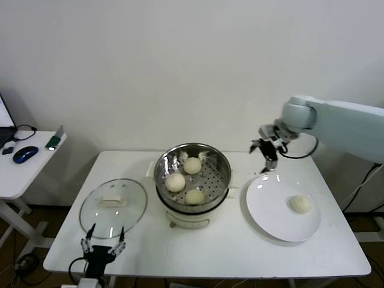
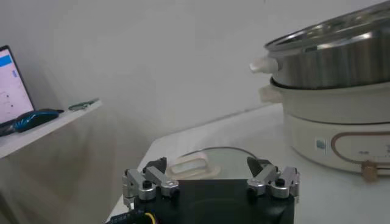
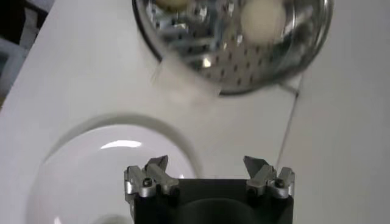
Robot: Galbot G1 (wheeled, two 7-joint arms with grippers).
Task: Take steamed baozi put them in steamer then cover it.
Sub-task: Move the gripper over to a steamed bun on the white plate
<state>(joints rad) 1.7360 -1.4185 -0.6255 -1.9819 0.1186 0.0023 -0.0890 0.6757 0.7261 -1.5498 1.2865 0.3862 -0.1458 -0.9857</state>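
Observation:
The steamer (image 1: 189, 217), a shiny steel pot on a white base, stands uncovered mid-table. Three steamed baozi lie on its perforated tray (image 1: 192, 165) (image 1: 175, 182) (image 1: 195, 196). A fourth baozi (image 1: 299, 204) rests on the white plate (image 1: 270, 198) to the right. The glass cover (image 1: 129, 210) lies flat on the table left of the pot. My right gripper (image 1: 268, 162) hangs open and empty above the plate's far edge, between plate and pot; its wrist view shows the plate (image 3: 109, 170) and steamer (image 3: 244, 67). My left gripper (image 1: 105, 231) waits open at the table's front edge, facing the cover (image 2: 231, 157).
A small white side table (image 1: 24, 168) at the far left carries a blue mouse (image 1: 25, 154) and a laptop's edge. A wall runs close behind the main table. A cable trails off the right arm.

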